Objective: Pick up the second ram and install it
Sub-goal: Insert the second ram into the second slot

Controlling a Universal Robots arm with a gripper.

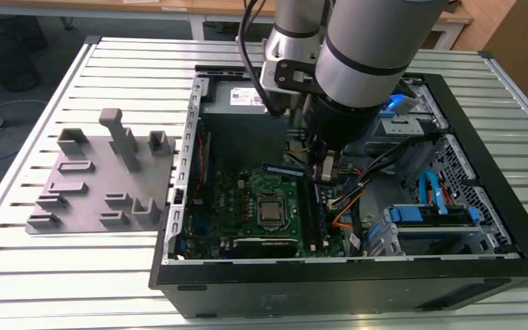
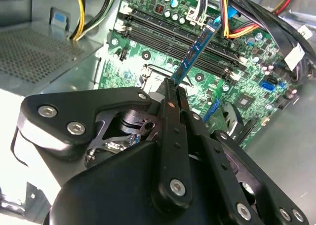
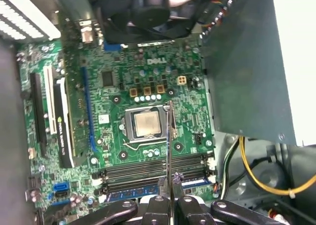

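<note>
The pick-up half of the job looks done and the install is not: the gripper [image 1: 324, 172] hangs inside the open computer case [image 1: 337, 265] on the table [image 1: 108, 275], with its fingers [image 2: 172, 111] clenched on one end of the second ram [image 2: 195, 52]. The stick juts out from the fingertips over the motherboard [image 3: 113, 87]. In the second wrist view its free end reaches toward the black memory slots [image 2: 163, 30], but it seems to sit above them, with no part seated in a rail. In the first wrist view the ram appears edge-on as a thin line passing beside the processor socket [image 3: 145, 124]. There it runs across the slots rather than along them, so it does not look lined up for insertion. The slot nearest the gripper in that view seems to carry a stick with bluish labels already, though that is hard to confirm. A grey parts fixture [image 1: 99, 185] stands on the table right beside the case, on the exterior view's left
</note>
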